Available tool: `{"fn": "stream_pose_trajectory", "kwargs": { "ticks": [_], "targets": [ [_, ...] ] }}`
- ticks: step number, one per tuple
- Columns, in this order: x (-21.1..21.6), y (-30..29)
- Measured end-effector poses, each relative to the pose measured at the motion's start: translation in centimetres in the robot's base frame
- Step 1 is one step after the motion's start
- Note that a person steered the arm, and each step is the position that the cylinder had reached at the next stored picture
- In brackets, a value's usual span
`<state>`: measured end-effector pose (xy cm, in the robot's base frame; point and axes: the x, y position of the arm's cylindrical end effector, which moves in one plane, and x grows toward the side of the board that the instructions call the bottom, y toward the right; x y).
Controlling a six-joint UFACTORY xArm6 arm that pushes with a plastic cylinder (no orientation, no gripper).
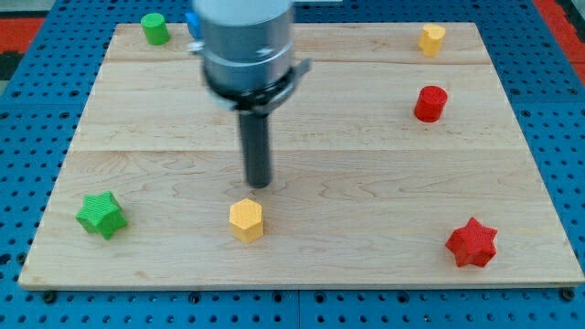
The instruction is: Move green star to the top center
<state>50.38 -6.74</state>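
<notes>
The green star [101, 215] lies on the wooden board [366, 183] near the view's bottom left corner. My tip [260, 185] is near the board's middle, well to the right of the green star and slightly above it in the view. It stands just above the yellow hexagon [246, 220] without touching it. The arm's grey body hides part of the board's top centre.
A green cylinder [154, 28] stands at the top left. A blue block [192, 22] peeks out behind the arm. A yellow block [431, 39] is at the top right, a red cylinder [430, 103] below it, and a red star [472, 242] at the bottom right.
</notes>
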Motion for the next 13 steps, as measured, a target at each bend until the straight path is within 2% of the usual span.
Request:
{"fn": "stream_pose_trajectory", "kwargs": {
  "ticks": [2, 3, 4, 5, 6, 8, 9, 11, 12, 13],
  "targets": [
    [8.5, -10.9],
    [7.8, -18.5],
    [3.2, -18.6],
    [0.9, -14.9],
    [0.9, -14.9],
    [8.1, -16.1],
    [8.7, -13.8],
    [-0.1, -8.9],
    [-2.4, -8.1],
    [-2.4, -7.9]
  ]
}}
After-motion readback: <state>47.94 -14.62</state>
